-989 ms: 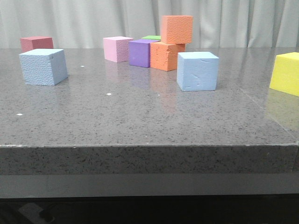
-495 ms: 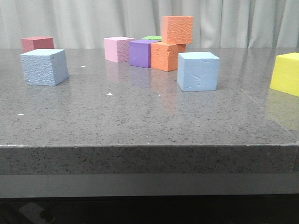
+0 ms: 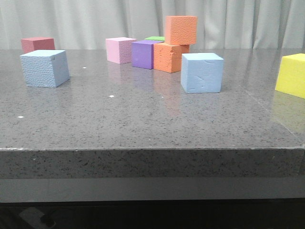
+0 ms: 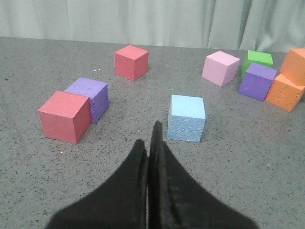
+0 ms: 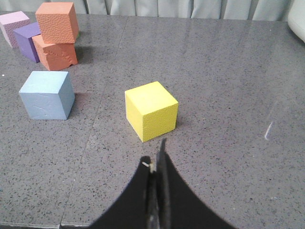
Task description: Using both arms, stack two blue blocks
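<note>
Two pale blue blocks rest apart on the grey table. One blue block (image 3: 45, 68) (image 4: 187, 117) is at the left. The other blue block (image 3: 202, 72) (image 5: 47, 95) lies right of centre, near the orange stack. My left gripper (image 4: 148, 139) is shut and holds nothing, hovering short of the left blue block. The right gripper (image 5: 155, 158) is likewise shut and holds nothing, just short of a yellow cube (image 5: 151, 110), with the second blue block off to one side. Neither arm appears in the front view.
Two orange cubes (image 3: 174, 44) are stacked at the back centre, beside a purple cube (image 3: 144, 54), a pink cube (image 3: 119, 50) and a green cube (image 3: 155, 38). A red cube (image 3: 36, 44) sits behind the left blue block. Another red cube (image 4: 65, 116) and purple cube (image 4: 90, 98) lie nearer the left arm. The yellow cube (image 3: 291, 75) is far right.
</note>
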Robot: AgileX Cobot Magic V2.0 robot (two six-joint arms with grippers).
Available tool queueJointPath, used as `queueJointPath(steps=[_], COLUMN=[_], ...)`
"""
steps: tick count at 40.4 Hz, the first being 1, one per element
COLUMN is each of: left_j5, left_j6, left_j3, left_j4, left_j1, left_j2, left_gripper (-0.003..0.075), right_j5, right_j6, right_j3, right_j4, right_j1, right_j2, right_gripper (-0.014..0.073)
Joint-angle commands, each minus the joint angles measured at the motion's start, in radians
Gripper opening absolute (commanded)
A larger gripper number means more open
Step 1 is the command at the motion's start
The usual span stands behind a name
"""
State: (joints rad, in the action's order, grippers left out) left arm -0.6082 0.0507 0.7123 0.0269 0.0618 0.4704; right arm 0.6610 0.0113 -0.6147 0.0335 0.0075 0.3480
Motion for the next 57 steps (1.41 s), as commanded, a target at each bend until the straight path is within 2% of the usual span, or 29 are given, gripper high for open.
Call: queueJointPath(steps=[1, 15, 18, 19, 22, 24, 27, 28, 31, 44, 57], left_j5=[0.071, 0.074, 0.076, 0.076, 0.081, 0.081, 0.081, 0.081, 0.081, 0.081, 0.081], left_j6=[0.001, 0.001, 0.001, 0.001, 0.001, 0.001, 0.001, 0.001, 0.001, 0.001, 0.001], left_j3=[0.034, 0.034, 0.034, 0.034, 0.034, 0.034, 0.034, 0.034, 0.034, 0.034, 0.034], left_j4=[0.002, 0.002, 0.002, 0.002, -0.021, -0.044, -0.076, -0.082, -0.082, -0.082, -0.082], left_j1=[0.009, 0.009, 0.009, 0.009, 0.009, 0.009, 0.009, 0.009, 0.009, 0.009, 0.009], left_j2=[0.023, 0.023, 0.023, 0.023, 0.023, 0.023, 0.023, 0.023, 0.023, 0.023, 0.023], left_gripper=[-0.0020, -0.0020, -0.0011, 0.0002, 0.0099, 0.0195, 0.0372, 0.0428, 0.0517, 0.0489, 0.0489], right_j5=[-0.071, -0.071, -0.078, -0.080, -0.084, -0.085, -0.084, -0.084, -0.084, -0.084, -0.054], right_j6=[-0.003, -0.003, -0.003, -0.003, -0.003, -0.003, -0.003, -0.003, -0.003, -0.003, -0.011], right_j3=[-0.036, -0.035, -0.035, -0.035, -0.035, -0.035, -0.035, -0.035, -0.035, -0.035, -0.051], right_j4=[-0.011, -0.011, -0.012, -0.013, -0.021, -0.026, -0.025, -0.025, -0.025, -0.025, 0.054], right_j1=[-0.006, -0.006, -0.006, -0.006, -0.006, -0.006, -0.006, -0.006, -0.006, -0.006, -0.006], right_j2=[0.016, 0.016, 0.016, 0.016, 0.016, 0.016, 0.016, 0.016, 0.016, 0.016, 0.056], right_gripper=[-0.0128, -0.0122, -0.0077, -0.0039, 0.0103, 0.0234, 0.0379, 0.0413, 0.0450, 0.0449, 0.0451])
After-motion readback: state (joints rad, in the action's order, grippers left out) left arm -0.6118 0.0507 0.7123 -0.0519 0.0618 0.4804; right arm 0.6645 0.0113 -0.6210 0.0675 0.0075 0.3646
